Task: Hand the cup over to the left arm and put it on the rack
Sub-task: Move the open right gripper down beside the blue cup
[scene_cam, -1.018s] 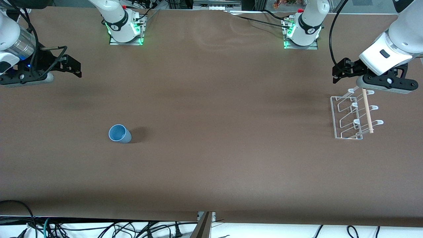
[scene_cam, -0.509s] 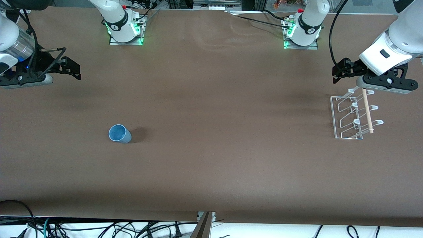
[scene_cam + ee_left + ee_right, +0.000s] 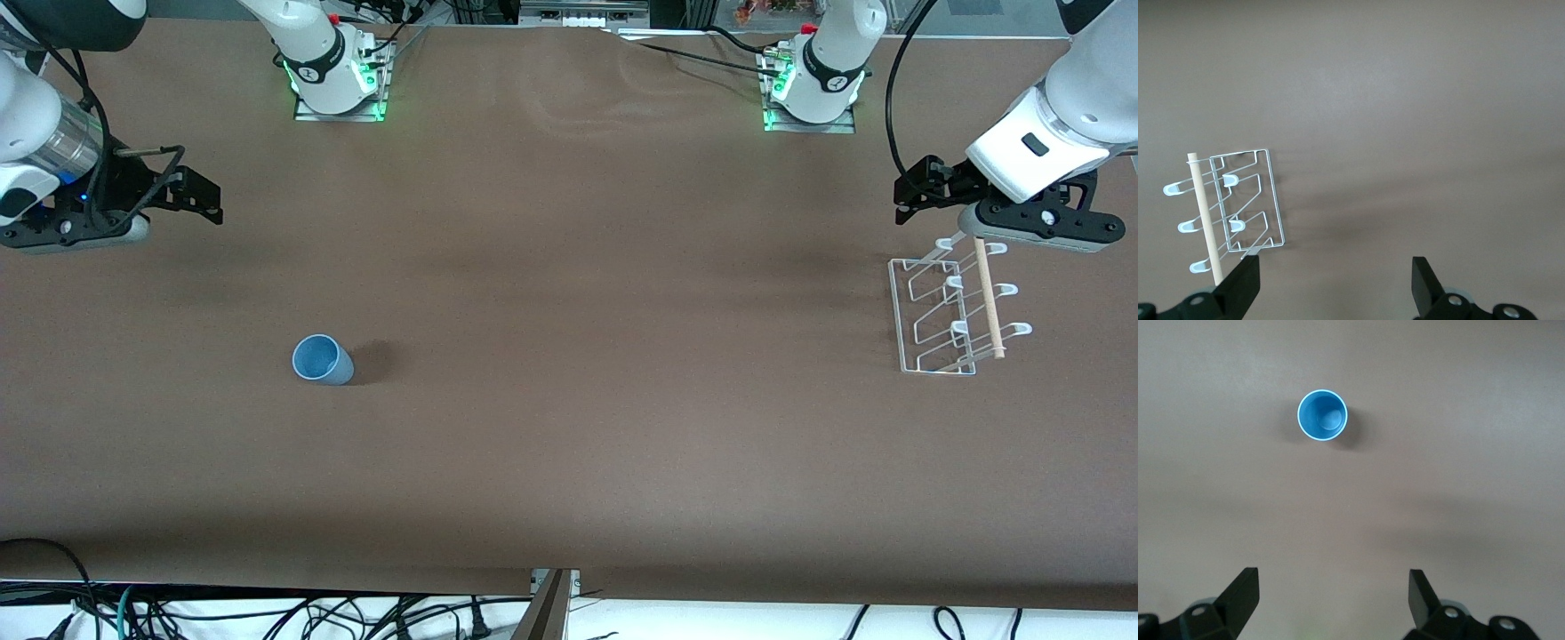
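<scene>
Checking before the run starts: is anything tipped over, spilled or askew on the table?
Nothing stands out. The cup stands upright and empty on the table, and the rack sits flat. The right gripper and left gripper are open and hold nothing.

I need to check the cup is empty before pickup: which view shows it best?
The right wrist view: it looks straight down into the upright blue cup, showing its bare bottom. The front view shows it small and oblique; the left wrist view shows none of it.
</scene>
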